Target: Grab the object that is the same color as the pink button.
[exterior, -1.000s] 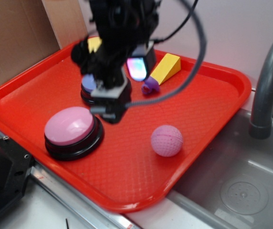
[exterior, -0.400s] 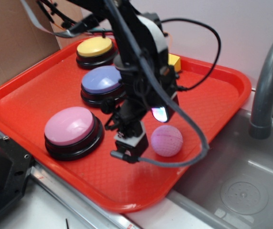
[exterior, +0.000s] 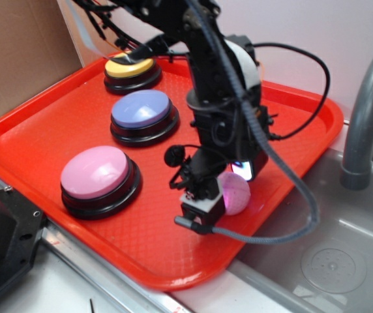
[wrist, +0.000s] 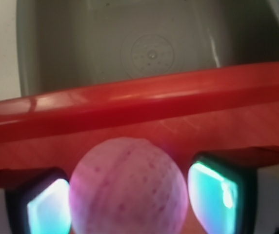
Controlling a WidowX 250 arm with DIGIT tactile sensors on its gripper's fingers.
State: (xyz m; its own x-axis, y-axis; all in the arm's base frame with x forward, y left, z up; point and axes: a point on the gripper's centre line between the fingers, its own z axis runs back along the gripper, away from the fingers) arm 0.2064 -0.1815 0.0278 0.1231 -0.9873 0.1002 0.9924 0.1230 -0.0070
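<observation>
On the red tray (exterior: 56,124), near its sink-side edge and right of the pink button (exterior: 99,175), the gripper (wrist: 129,200) stands wide around the pink ball (wrist: 128,187), its glowing pads flanking it.

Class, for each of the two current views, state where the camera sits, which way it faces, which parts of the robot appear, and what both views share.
Exterior: sits off the robot, above the tray's near side, looking down across the red tray; shows the arm and the end effector at the pink ball.
Wrist: rides on the end effector, facing past the tray rim toward the sink; shows its two glowing fingers flanking the ball.
Shared: ball, tray, sink.
</observation>
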